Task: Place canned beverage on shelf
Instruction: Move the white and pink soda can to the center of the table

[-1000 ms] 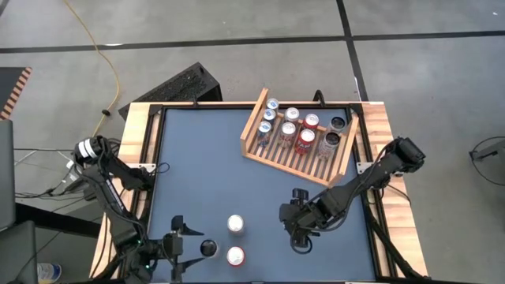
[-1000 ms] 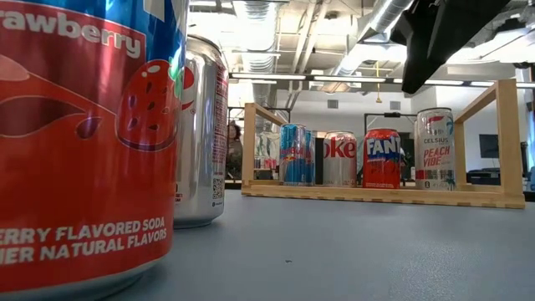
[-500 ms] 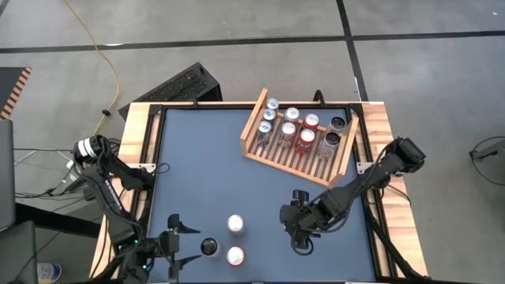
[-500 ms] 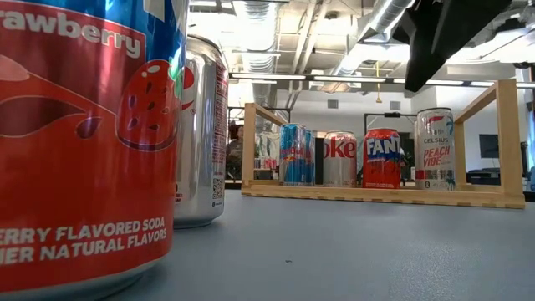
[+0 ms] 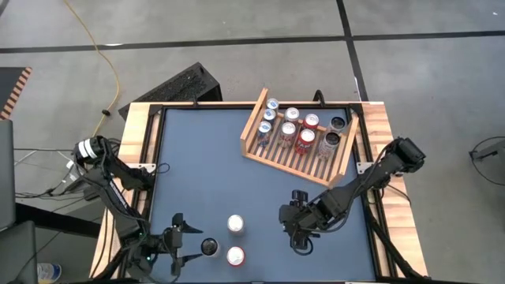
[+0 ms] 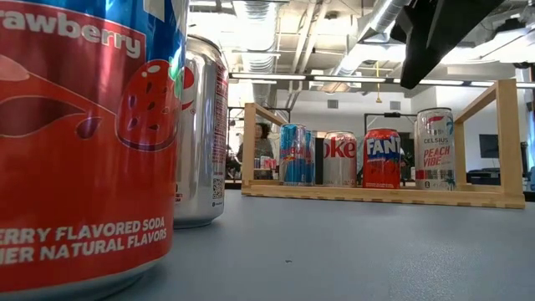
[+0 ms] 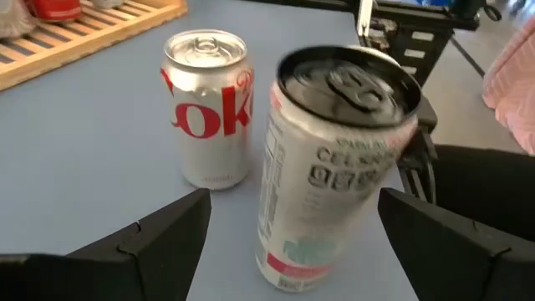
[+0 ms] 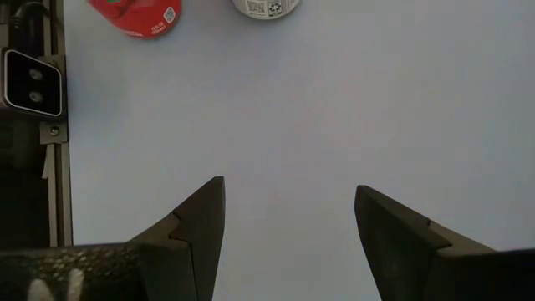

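**Left claw open at a black-topped can; shelf far across the table**

Hidden or unclear: In the high view my left claw (image 5: 180,246) is in full view near the table's near edge. In the low view a red strawberry soda can (image 6: 88,142) fills the left of the foreground and hides part of the table behind it. Only a dark part of one arm shows at the top there; I cannot tell its claw from that view.

Surface and room: The table (image 5: 205,173) has a dark blue-grey top with a light wooden border. The floor is grey, with a yellow cable on it. The low view shows ceiling ducts and lights beyond.

Claws: My left claw stands open, its fingers (image 7: 159,238) either side of a black-topped can (image 7: 338,167), not touching it. Just beyond that can stands a silver Coke can (image 7: 206,117). My right claw (image 8: 288,221) is open too, over bare tabletop, holding nothing.

Task's thing: The shelf (image 5: 298,136) lies well ahead of both claws, at the far side, with cans standing in it.

View differences: Only the left wrist view shows the gap between fingers and can. Only the low view reads the shelf cans' labels, among them a Fanta can (image 6: 382,158).
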Action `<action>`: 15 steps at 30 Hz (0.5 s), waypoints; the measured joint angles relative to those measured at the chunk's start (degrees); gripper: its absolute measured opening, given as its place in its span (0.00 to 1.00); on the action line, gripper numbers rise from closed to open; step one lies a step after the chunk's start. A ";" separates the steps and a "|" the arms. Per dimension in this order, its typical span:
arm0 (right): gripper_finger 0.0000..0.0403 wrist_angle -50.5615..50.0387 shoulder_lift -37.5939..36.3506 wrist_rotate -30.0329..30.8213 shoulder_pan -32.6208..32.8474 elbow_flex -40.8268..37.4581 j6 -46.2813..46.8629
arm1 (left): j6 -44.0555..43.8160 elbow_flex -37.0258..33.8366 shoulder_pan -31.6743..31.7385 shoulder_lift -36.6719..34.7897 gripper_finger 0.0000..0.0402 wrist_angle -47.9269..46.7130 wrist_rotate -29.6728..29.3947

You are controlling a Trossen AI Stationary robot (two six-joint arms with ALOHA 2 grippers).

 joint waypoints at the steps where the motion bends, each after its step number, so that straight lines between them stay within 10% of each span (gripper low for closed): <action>1: 0.59 0.02 0.00 0.02 0.00 -0.01 -0.04 | 0.53 -0.11 0.04 0.00 0.83 0.51 -0.04; 15: 0.59 -0.01 0.00 0.03 -0.01 -0.01 0.96 | 1.50 -0.13 2.25 6.24 0.83 5.20 2.71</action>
